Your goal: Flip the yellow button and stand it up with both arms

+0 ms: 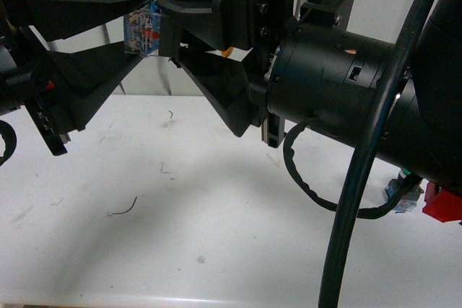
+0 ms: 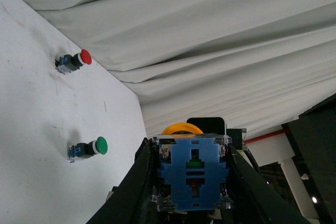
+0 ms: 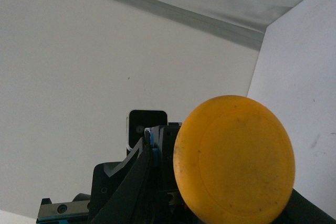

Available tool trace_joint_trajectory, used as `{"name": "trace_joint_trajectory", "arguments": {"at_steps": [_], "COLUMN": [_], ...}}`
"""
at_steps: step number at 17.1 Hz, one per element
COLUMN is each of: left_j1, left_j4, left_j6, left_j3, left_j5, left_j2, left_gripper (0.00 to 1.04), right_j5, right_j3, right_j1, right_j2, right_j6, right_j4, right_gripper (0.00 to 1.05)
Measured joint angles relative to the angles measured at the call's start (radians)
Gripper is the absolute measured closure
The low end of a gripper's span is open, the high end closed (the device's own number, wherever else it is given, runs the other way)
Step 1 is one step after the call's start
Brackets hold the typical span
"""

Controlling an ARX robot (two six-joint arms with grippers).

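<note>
Yellow button (image 1: pixel 141 31) held clear of the bench (image 1: pixel 216 243), upper left of the front view, where both sets of fingers meet.

Left fingers (image 2: pixel 130 192) lie tight against two opposite sides of the blue base, closed on it. Right fingers (image 1: pixel 202 5) flank the button from the other end. Their contact is masked by the cap in the right wrist view and lost black-on-black in the front view, so I cannot tell if they grip. The front view shows only the blue base and a sliver of the cap; the collar and the rest of the cap are hidden behind the right fingers. The button's long axis is roughly level, running left to right across the front view. The base faces the left wrist camera, and the cap face fills the lower right of the right wrist view. A thick cable (image 1: pixel 361 178) and the arm's body block the right half of the front view. At the left of the left wrist view, a red-capped switch (image 2: pixel 73 61) and a green-capped switch (image 2: pixel 88 148) stand upright on their bases.
</note>
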Motion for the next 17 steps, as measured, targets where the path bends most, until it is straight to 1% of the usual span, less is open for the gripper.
{"name": "trace_joint_trajectory", "arguments": {"at_steps": [1, 2, 3, 5, 6, 7, 9, 14, 16, 17], "left_j1": [0.0, 0.0, -0.007, -0.003, 0.003, 0.019, 0.057, 0.093, 0.151, 0.202], "left_j4": [0.0, 0.0, 0.003, 0.004, 0.005, 0.005, 0.002, 0.003, 0.004, 0.002], "left_j6": [0.0, -0.002, 0.009, 0.009, 0.009, 0.009, 0.009, 0.016, 0.037, 0.076], "left_j3": [0.0, 0.0, 0.0, 0.0, 0.0, 0.0, 0.0, -0.001, -0.016, -0.04], "left_j5": [0.0, 0.003, 0.009, 0.008, 0.008, 0.009, 0.012, 0.035, 0.068, 0.057], "left_j2": [0.0, 0.0, -0.002, -0.012, -0.015, -0.015, -0.023, -0.049, -0.096, -0.14], "left_gripper": [0.72, 0.6, 0.3, 0.08, 0.05, 0.08, 0.07, 0.07, 0.07, 0.07], "right_j5": [0.0, -0.005, -0.009, -0.009, -0.009, -0.009, -0.01, -0.013, -0.015, -0.019], "right_j3": [0.0, 0.0, -0.009, -0.01, -0.01, -0.01, -0.014, -0.019, -0.026, -0.027], "right_j1": [0.0, -0.002, -0.007, -0.007, -0.008, -0.012, -0.029, -0.058, -0.101, -0.126], "right_j2": [0.0, -0.002, -0.002, -0.002, -0.002, -0.002, -0.002, -0.002, -0.002, -0.005], "right_j6": [0.0, -0.002, -0.009, -0.009, -0.009, -0.009, -0.008, -0.003, 0.004, 0.008], "right_j4": [0.0, -0.002, -0.01, -0.01, -0.01, -0.01, -0.01, -0.009, -0.011, -0.011], "right_gripper": [0.65, 0.66, 0.66, 0.67, 0.67, 0.67, 0.67, 0.67, 0.67, 0.67]}}
